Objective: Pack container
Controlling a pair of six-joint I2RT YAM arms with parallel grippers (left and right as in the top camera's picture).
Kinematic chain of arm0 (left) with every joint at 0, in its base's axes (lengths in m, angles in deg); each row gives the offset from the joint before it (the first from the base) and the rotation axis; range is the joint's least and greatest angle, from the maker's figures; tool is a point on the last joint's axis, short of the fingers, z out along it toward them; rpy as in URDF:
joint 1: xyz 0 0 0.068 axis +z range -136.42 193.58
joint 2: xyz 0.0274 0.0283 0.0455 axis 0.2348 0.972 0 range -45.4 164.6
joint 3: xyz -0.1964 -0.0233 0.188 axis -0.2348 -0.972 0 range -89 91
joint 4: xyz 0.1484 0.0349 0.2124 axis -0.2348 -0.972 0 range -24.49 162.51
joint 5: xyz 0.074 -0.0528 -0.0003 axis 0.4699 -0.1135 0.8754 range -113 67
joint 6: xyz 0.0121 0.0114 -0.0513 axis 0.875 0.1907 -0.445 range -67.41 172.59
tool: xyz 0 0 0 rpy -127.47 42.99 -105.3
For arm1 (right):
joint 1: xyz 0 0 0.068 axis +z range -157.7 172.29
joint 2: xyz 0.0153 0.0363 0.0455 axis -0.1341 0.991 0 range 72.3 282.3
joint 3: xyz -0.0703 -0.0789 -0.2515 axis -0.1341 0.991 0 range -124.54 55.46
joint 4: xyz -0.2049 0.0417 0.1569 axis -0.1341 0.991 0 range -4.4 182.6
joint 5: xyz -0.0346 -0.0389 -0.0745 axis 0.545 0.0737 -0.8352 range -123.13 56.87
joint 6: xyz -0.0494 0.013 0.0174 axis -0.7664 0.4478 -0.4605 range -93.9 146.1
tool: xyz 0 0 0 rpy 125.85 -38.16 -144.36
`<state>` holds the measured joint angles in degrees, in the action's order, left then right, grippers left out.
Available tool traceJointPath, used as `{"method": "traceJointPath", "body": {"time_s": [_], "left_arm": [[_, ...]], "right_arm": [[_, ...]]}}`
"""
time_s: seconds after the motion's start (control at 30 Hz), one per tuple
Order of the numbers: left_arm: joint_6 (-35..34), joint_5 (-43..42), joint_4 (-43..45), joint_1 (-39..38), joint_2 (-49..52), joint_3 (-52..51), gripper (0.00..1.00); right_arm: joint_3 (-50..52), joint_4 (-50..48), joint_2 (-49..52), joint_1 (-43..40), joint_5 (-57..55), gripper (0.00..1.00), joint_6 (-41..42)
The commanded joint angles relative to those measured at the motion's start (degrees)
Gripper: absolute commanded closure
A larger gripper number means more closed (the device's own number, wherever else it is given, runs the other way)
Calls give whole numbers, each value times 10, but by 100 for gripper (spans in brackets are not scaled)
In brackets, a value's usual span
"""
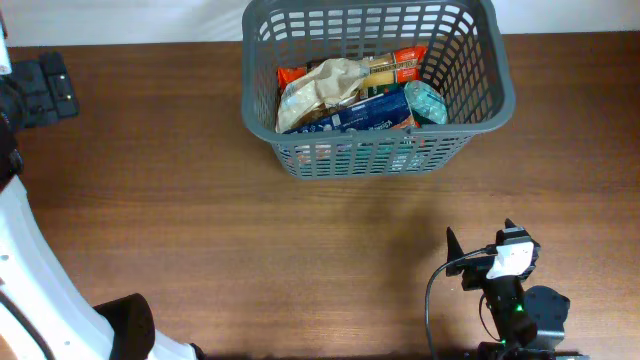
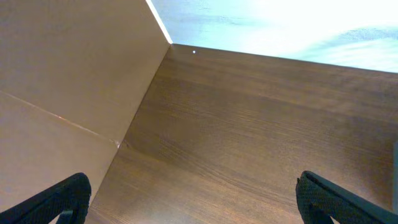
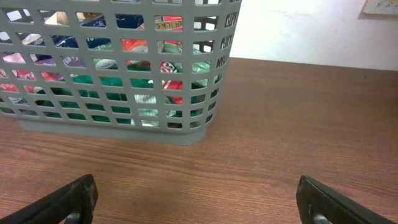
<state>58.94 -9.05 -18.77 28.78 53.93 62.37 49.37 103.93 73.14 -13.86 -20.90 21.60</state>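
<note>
The grey lattice basket stands at the back middle of the wooden table. It holds several grocery packets: a beige crumpled bag, a blue packet, a red packet and a teal packet. The basket's front corner shows in the right wrist view. My right gripper is open and empty near the front right of the table, well short of the basket; its jaws are spread wide. My left gripper is open and empty over bare wood.
My black left gripper sits at the far left edge. My left arm's white body lies along the front left. A tan wall panel rises beside the table in the left wrist view.
</note>
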Motion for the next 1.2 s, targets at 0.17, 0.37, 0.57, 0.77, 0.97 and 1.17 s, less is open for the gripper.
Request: {"method": "traceJointPath", "body": {"time_s": [0.17, 0.37, 0.57, 0.77, 0.97, 1.17], "left_arm": [[-5, -2, -1, 3, 1, 0, 1], [-5, -2, -1, 3, 1, 0, 1], [-5, -2, -1, 3, 1, 0, 1], [-5, -2, -1, 3, 2, -2, 1], [-5, -2, -1, -11, -75, -57, 1], [-7, -24, 78, -49, -267, -305, 1]], "right_arm": [[5, -2, -7, 5, -9, 1, 4], [5, -2, -7, 5, -9, 1, 4], [5, -2, -7, 5, -9, 1, 4], [5, -2, -7, 5, -9, 1, 4], [5, -2, -7, 5, -9, 1, 4], [5, -2, -7, 5, -9, 1, 4]]}}
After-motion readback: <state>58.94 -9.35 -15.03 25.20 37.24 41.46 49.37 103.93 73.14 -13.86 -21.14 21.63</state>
